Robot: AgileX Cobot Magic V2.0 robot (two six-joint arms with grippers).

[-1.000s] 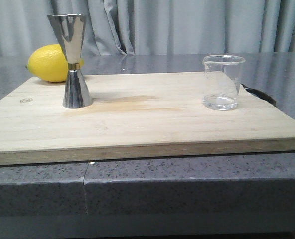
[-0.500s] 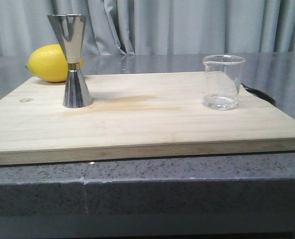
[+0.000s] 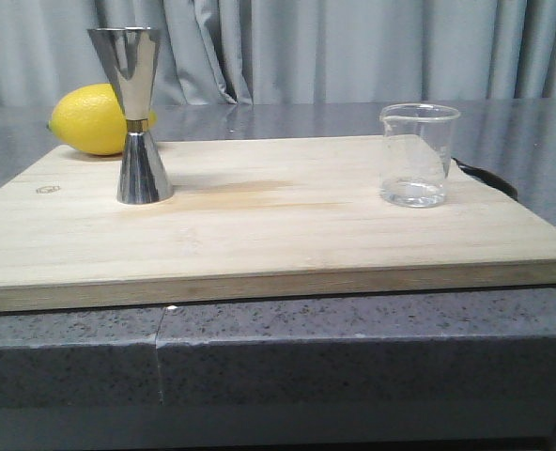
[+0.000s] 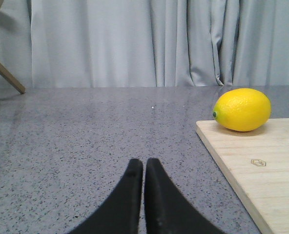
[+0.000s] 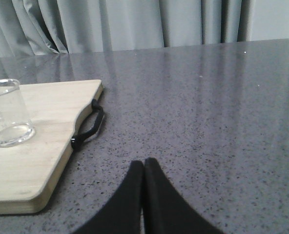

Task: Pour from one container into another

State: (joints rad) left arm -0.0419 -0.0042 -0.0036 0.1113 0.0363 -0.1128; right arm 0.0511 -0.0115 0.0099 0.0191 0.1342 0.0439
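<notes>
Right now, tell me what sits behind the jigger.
A lemon lies behind the jigger, at the board's far left corner. The jigger covers the lemon's right end, and curtains hang farther back.

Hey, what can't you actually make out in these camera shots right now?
- Beaker contents: front view, clear glass, any liquid level unreadable; scale marks too faint.
- Lemon: front view, partly hidden behind the jigger.
- Jigger: absent from both wrist views.
- Beaker: right wrist view, cut by the edge.
- Both arms: outside the front view.
</notes>
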